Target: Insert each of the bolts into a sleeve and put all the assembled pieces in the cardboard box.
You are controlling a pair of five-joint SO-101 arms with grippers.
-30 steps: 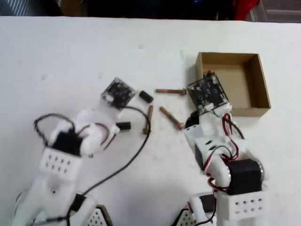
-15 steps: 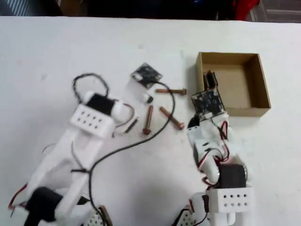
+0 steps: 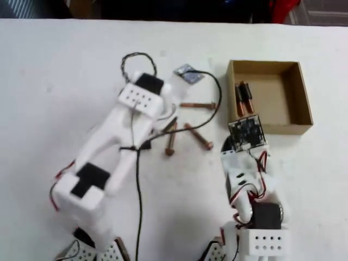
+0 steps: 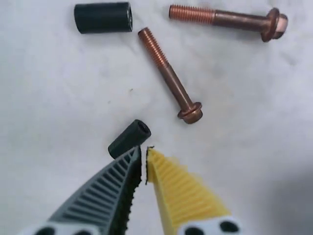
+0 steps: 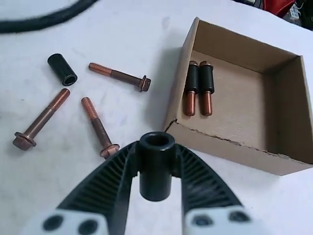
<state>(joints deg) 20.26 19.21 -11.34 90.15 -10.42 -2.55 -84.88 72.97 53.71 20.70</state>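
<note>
- High view: a white table meets a dark room; cardboard box far right, three bolts mid-table.
- Left wrist view: left gripper, all but closed and empty, beside a loose sleeve.
- Right wrist view: right gripper clamps an upright sleeve; two assembled pieces lie boxed.

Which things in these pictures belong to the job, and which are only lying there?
Belong to the job: three loose bolts; free sleeve; second sleeve beside the left gripper; third sleeve held in the right gripper; two assembled pieces inside the cardboard box.
Not part of it: black cable; table.
</note>
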